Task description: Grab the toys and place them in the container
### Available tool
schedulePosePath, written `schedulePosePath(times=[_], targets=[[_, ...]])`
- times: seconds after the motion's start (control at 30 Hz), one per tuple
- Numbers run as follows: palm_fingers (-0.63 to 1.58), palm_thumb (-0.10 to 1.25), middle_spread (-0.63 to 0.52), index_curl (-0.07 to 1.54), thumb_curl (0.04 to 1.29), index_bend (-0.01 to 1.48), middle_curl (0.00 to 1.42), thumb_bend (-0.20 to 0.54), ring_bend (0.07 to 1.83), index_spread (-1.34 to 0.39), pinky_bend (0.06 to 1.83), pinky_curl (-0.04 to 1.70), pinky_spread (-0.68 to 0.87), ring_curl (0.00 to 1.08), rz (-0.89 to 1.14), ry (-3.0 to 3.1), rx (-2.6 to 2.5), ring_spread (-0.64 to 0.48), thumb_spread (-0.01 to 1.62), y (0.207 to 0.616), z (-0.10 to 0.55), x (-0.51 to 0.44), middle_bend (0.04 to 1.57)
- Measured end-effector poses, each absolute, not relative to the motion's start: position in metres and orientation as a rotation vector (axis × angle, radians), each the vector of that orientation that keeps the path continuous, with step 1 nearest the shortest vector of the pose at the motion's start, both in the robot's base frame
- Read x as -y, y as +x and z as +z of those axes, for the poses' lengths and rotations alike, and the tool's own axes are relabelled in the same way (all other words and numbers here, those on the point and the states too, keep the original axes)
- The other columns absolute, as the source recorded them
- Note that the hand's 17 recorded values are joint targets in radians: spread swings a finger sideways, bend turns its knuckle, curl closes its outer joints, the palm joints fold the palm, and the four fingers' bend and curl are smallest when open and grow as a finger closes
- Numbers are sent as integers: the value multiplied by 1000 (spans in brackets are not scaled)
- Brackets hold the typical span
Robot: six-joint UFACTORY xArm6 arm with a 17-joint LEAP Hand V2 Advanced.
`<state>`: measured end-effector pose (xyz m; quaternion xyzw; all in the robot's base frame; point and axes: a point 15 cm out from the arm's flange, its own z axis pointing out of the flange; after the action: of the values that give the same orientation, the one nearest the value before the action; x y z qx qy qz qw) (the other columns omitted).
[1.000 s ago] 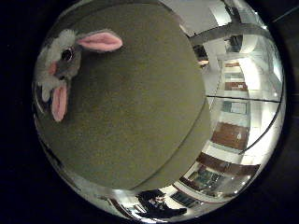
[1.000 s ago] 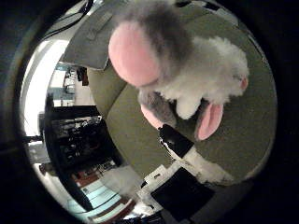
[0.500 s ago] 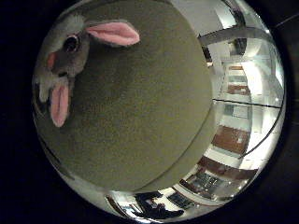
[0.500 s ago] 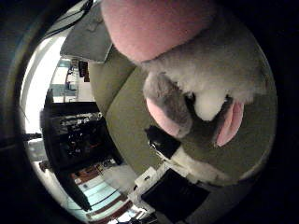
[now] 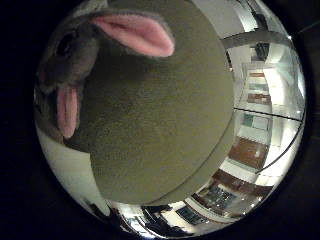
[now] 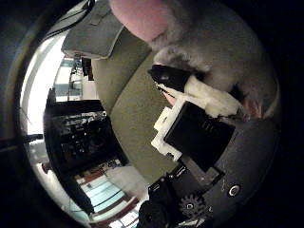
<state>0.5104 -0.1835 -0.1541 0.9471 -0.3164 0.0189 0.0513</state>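
Note:
A plush bunny (image 5: 72, 62), grey and white with pink ears, lies on an olive green cushion (image 5: 160, 120). In the right little finger side palm view its head and ears sit close at the cushion's edge. In the right thumb side palm view the bunny (image 6: 220, 46) fills much of the picture, very close to the palm. My right hand (image 6: 204, 133) is right over it. One white and black finger curls in, and its dark tip (image 6: 163, 74) presses into the white fur.
A grey flat-sided box (image 6: 95, 33) stands beside the cushion. A black rack of equipment (image 6: 81, 133) stands on the floor past the cushion's edge. Room walls and windows (image 5: 265, 100) lie beyond the cushion.
The hand has come down closer to the bunny, which now looks larger in each view. The white and black finger has swung in across the thumb side view onto the toy.

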Motion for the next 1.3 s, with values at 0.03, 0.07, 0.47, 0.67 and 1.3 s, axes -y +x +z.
schedulePosePath(times=[0.03, 0.07, 0.47, 0.67, 1.3], targets=[[1346, 632, -219, 509, 320, 512, 568, -19, 943, -427, 1122, 103, -365, 436, 55, 2881, 965, -247, 986, 510, -154, 183, 799], [1357, 643, -207, 546, 323, 595, 584, -21, 985, -404, 1150, 129, -358, 453, 55, 2881, 965, -236, 985, 510, -154, 183, 851], [1167, 1012, -130, 751, 450, 1147, 739, 0, 1374, -225, 1537, 434, -194, 649, 51, 2862, 1033, -208, 975, 504, -155, 200, 1317], [1125, 1088, -114, 753, 529, 1216, 744, -11, 1369, -187, 1562, 518, -168, 712, 91, 2840, 1120, -224, 976, 513, -134, 213, 1364], [1130, 1062, -107, 712, 645, 1246, 717, -14, 1308, -171, 1480, 678, -174, 827, 140, 2766, 1273, -241, 1002, 499, 23, 217, 1383]])
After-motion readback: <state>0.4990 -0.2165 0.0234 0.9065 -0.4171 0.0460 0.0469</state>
